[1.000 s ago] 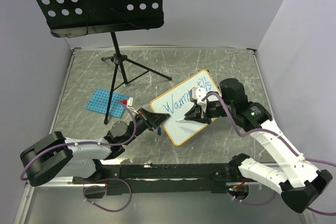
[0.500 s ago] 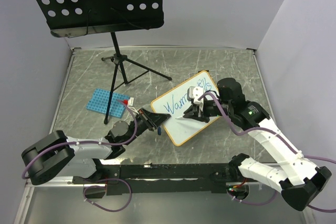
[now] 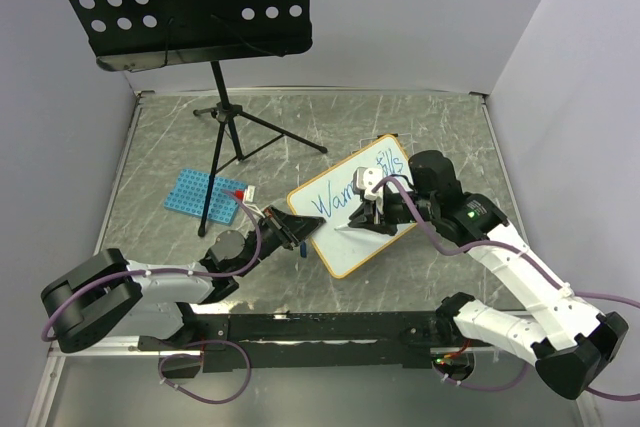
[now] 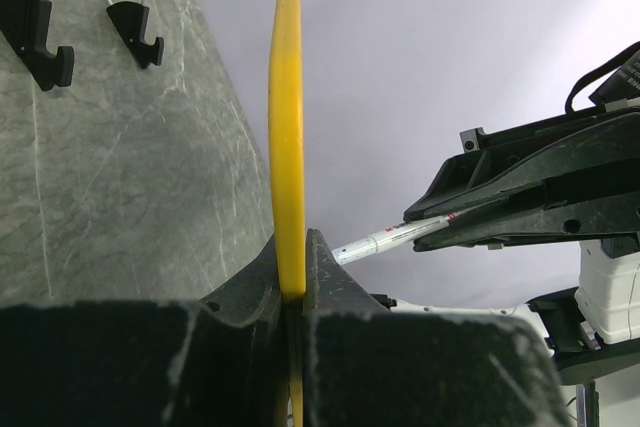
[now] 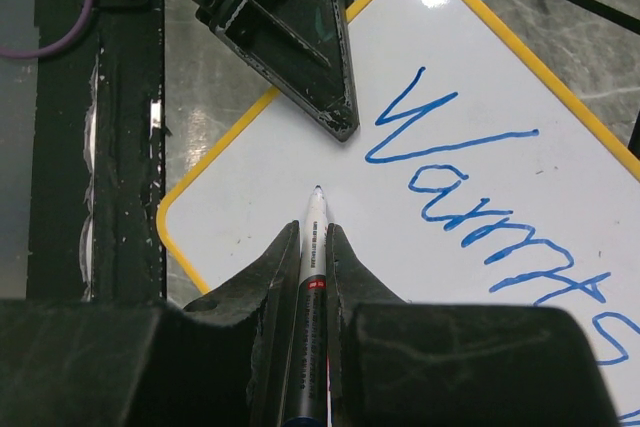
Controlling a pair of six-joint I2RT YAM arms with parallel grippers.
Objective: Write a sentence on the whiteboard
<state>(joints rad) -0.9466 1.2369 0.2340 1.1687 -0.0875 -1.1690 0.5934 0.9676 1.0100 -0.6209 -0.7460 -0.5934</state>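
The grey bench (image 3: 420, 127) carries a black music stand (image 3: 180, 7) toward its 11 o'clock. Just off centre, toward 4 o'clock, is the whiteboard (image 3: 350, 252). The left hand (image 3: 300, 228) is clamped on its 9 o'clock edge. The right hand (image 3: 362, 215) grips a marker (image 5: 312, 237), its tip at bare white below the blue sentence (image 5: 470, 197), which begins "Warmts". Whether the tip touches the board I cannot tell.

Likely a robotics lab; plain white walls (image 3: 420, 17), marbled table (image 3: 400, 117)

Glossy white whiteboard (image 5: 440, 47), polished marbled grey table (image 3: 400, 127), matt black perforated stand (image 3: 250, 39)
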